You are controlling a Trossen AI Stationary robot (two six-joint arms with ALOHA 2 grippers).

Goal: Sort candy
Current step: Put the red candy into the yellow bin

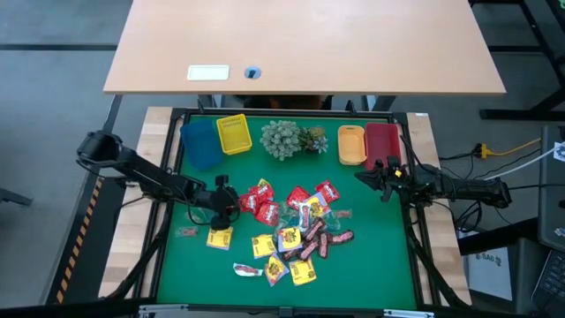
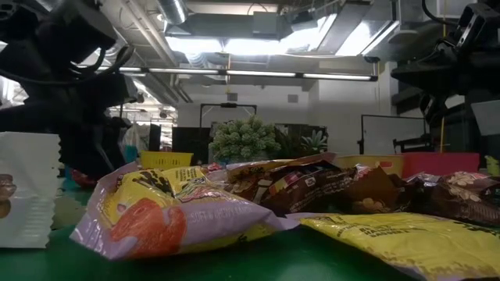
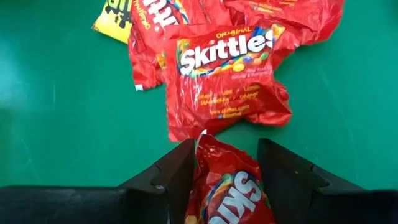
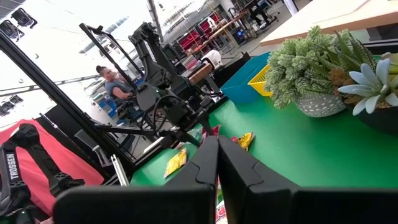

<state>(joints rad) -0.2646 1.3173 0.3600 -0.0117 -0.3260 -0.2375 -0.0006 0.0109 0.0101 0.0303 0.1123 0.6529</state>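
Candy (image 1: 291, 231) lies in a loose heap on the green worktop (image 1: 380, 256), spread from the middle toward the near edge, so the sorting looks barely begun. Nearest the front edge sit yellow square packets (image 1: 303, 273) and pale clear wrappers (image 1: 248, 268), with dark brown-red bars (image 1: 328, 241) just behind them, and one yellow packet (image 1: 219, 238) lies apart on the left side of the heap. Red packets (image 1: 262, 201) make up the far side of the heap. The left gripper (image 1: 231, 202) is down at the heap's left side, its jaws spread around a red Skittles packet (image 3: 229, 190) that sits between the fingers; whether they press it firmly or it has left the surface cannot be told. A second red Skittles packet (image 3: 225, 79) lies just beyond it, close enough that it might be dragged along. The right gripper (image 1: 381, 173) waits above the right side of the worktop, near the bins, with its jaws pressed together and holding nothing. Along the far edge stand four small bins: a blue bin (image 1: 200, 140) and a yellow bin (image 1: 234, 133) toward the left corner, an orange bin (image 1: 351, 144) and a red bin (image 1: 382, 141) toward the right corner. No sweets can be made out inside any of them, though their floors are hard to see. Between the two pairs of bins sits a grey-green plant cluster (image 1: 288, 139), which stands in the way of any straight path from the heap to the middle of the far edge. Nearly all the sweets remain to be moved.
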